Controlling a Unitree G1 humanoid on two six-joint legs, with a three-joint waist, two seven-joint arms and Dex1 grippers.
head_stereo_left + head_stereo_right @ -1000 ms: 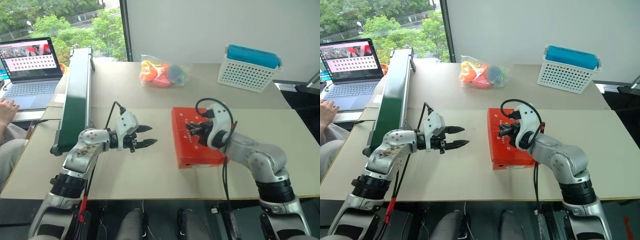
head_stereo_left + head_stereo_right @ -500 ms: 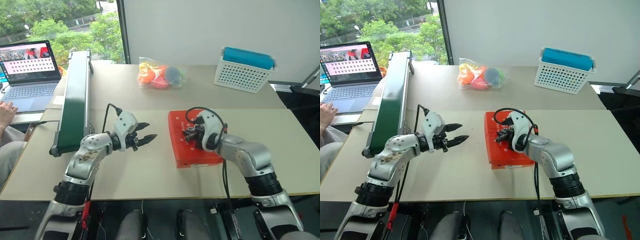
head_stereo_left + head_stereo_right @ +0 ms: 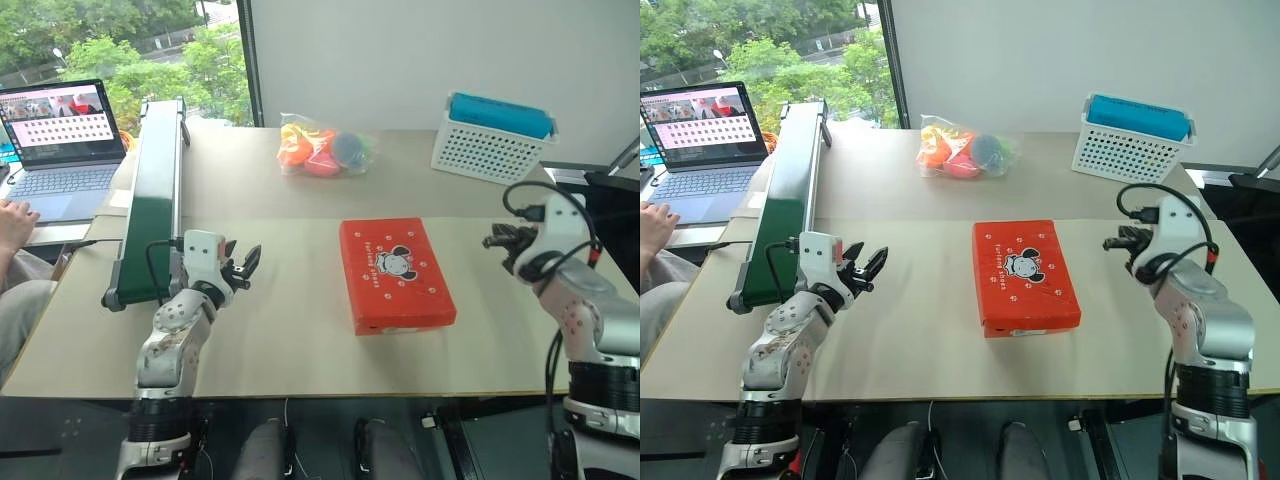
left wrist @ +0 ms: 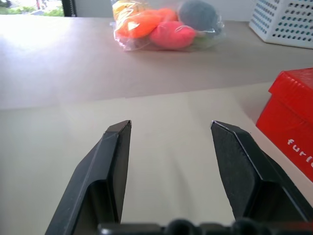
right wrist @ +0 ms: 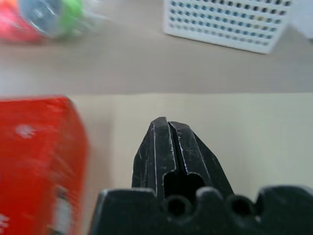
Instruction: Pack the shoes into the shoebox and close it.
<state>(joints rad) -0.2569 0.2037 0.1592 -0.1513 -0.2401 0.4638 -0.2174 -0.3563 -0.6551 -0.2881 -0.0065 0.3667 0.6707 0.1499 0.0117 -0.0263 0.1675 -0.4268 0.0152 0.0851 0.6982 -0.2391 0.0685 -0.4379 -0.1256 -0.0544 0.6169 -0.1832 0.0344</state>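
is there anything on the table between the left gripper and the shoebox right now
Nothing visible. The left gripper hangs with open jaws over bare table, and the closed shoebox lies to its right with only bare tabletop between them. The bag of toys sits farther back, out of that line.
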